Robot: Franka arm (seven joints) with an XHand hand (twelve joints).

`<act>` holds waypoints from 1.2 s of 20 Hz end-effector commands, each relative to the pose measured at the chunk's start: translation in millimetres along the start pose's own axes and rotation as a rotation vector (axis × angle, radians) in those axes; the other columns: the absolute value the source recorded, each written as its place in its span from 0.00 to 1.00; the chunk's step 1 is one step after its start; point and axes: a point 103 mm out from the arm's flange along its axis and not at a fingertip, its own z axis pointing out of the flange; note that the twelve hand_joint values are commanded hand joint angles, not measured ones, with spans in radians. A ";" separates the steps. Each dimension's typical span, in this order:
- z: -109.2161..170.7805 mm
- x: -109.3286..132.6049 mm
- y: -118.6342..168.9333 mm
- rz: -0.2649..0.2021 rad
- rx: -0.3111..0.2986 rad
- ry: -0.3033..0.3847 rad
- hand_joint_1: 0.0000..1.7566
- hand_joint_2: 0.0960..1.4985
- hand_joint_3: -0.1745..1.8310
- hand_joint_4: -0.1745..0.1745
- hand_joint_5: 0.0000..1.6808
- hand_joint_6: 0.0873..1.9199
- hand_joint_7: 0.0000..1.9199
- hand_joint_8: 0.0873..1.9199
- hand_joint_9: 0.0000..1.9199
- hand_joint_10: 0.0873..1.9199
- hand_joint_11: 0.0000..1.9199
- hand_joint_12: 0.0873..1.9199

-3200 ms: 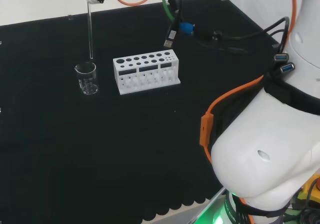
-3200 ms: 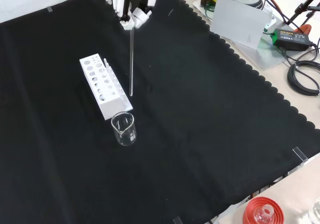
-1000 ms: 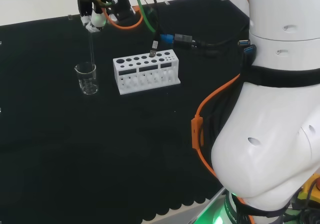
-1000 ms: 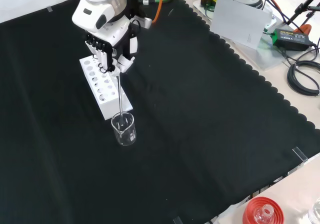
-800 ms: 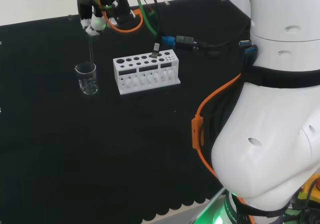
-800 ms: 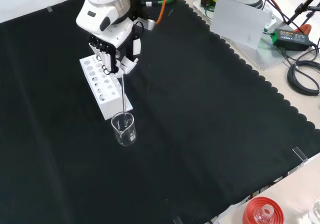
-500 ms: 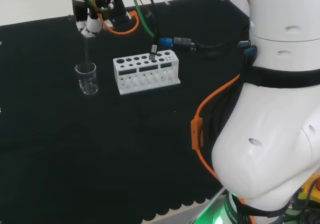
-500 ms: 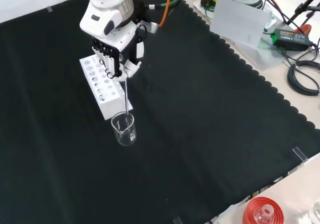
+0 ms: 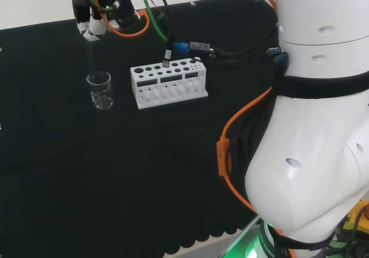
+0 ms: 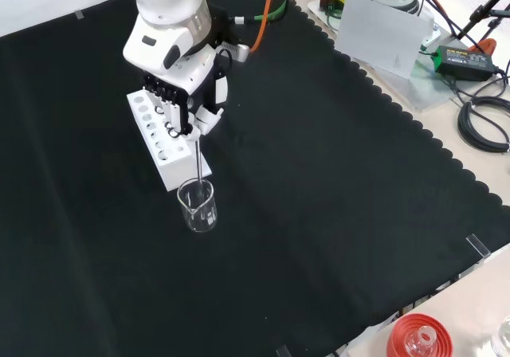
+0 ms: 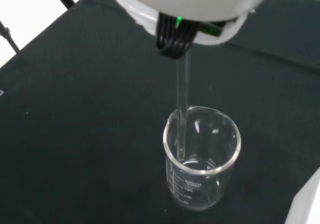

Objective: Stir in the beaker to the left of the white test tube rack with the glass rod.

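Front view: the hand hangs palm-down above the white test tube rack, its fingers curled and pinching the upper end of the glass rod. The rod runs nearly upright, tilted slightly, from the fingers down into the beaker, which stands on the black surface just beside the rack's near end, at about 5 o'clock from it. The white forearm link enters from 12 o'clock, with orange and green cables trailing behind it.

Head view: the hand is at the upper left, directly above the beaker; the rod descends from it into the beaker's mouth. The beaker sits at 9 o'clock from the rack, close to it but apart.

Wrist view: the rod passes over the rim and its lower end lies inside the beaker, near the wall and well above the bottom. Whether the beaker holds liquid cannot be told.
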 end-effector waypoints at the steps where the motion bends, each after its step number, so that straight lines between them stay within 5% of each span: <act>1: 1.5 -9.5 5.4 0.001 0.018 0.012 0.76 0.36 0.46 0.00 0.71 0.28 0.73 0.35 0.92 0.19 0.84 0.35; 13: 1.7 -54.0 -5.4 0.036 0.001 0.017 0.76 0.36 0.46 0.00 0.71 0.28 0.73 0.35 0.92 0.19 0.84 0.35; 24: 3.2 -43.3 -21.1 0.044 -0.012 0.029 0.76 0.36 0.46 0.00 0.71 0.28 0.73 0.35 0.92 0.19 0.84 0.35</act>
